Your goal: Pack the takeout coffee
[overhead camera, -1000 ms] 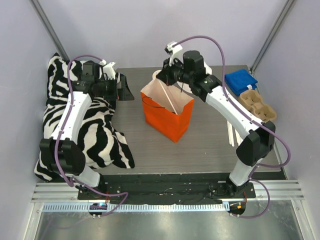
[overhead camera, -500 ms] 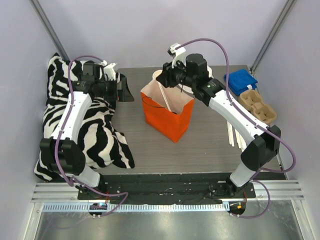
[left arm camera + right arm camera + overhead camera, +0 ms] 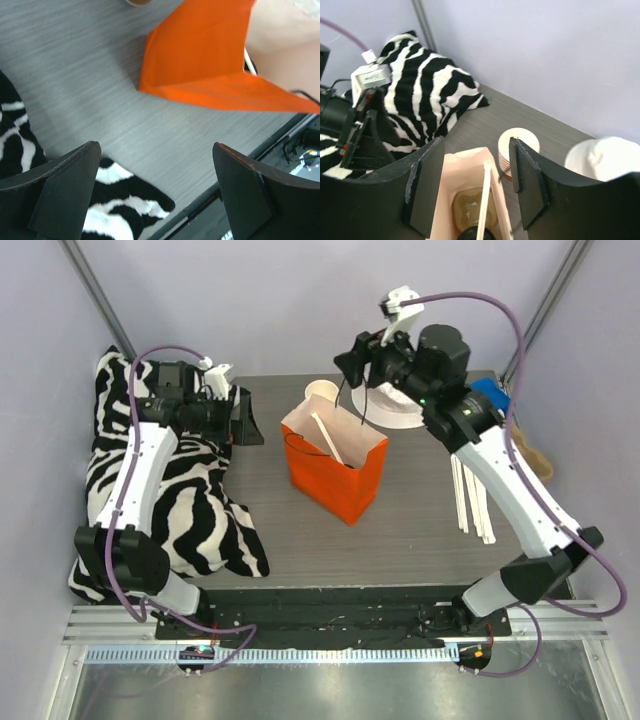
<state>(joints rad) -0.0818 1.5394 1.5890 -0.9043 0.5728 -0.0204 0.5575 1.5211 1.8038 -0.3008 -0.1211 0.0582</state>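
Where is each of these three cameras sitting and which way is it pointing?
Top external: above and behind the bases, looking down on the table; both arms show.
Left wrist: at the table's left, facing the orange bag's side; the left tool shows, open wide.
Right wrist: above the bag, angled down into its open mouth; the right tool frames it.
Shared: all three show the bag and zebra cloth.

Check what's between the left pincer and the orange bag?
Only bare grey tabletop lies between the left pincer and the orange bag, plain in the left wrist view.
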